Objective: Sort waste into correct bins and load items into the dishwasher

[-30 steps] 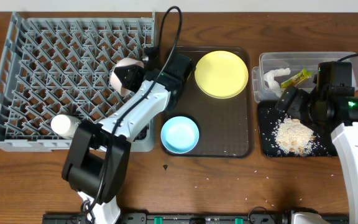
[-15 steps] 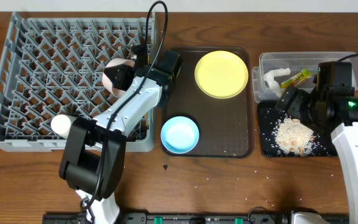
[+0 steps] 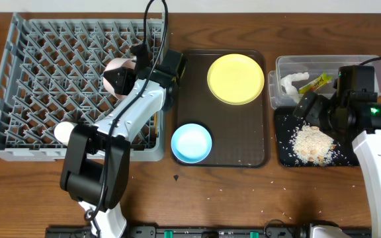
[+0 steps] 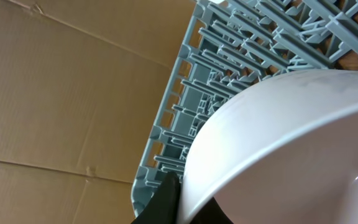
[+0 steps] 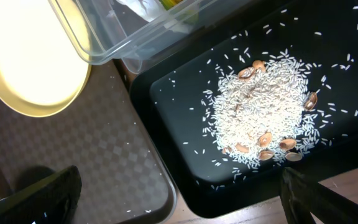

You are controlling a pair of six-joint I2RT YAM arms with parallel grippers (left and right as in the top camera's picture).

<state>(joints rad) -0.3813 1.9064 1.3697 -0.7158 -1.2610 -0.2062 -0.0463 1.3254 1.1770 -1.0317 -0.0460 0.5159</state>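
Note:
My left gripper [image 3: 127, 77] is shut on the rim of a white bowl [image 3: 115, 74] and holds it tilted over the grey dish rack [image 3: 38, 79]. In the left wrist view the bowl [image 4: 291, 137] fills the lower right, with one black finger [image 4: 165, 200] on each side of its rim and the rack [image 4: 229, 68] behind. A small white cup [image 3: 65, 131] lies in the rack's front. A yellow plate [image 3: 235, 79] and a light blue bowl [image 3: 191, 142] sit on the brown tray [image 3: 243, 132]. My right gripper [image 3: 309, 109] is open and empty above the black tray [image 3: 280, 151] of food scraps [image 3: 313, 143]. The chopsticks are out of view.
The clear tub [image 3: 280, 66] behind the black tray holds the orange-and-green wrapper [image 3: 315, 82] and crumpled white waste [image 3: 291, 84]. The right wrist view shows the scraps [image 5: 266, 112], black tray [image 5: 185, 112], tub [image 5: 123, 43], plate [image 5: 30, 56] and brown tray [image 5: 104, 155]. Crumbs [image 3: 276, 215] dot the table's front.
My left arm has carried the white bowl leftward and a little farther back over the rack. The right arm has not moved.

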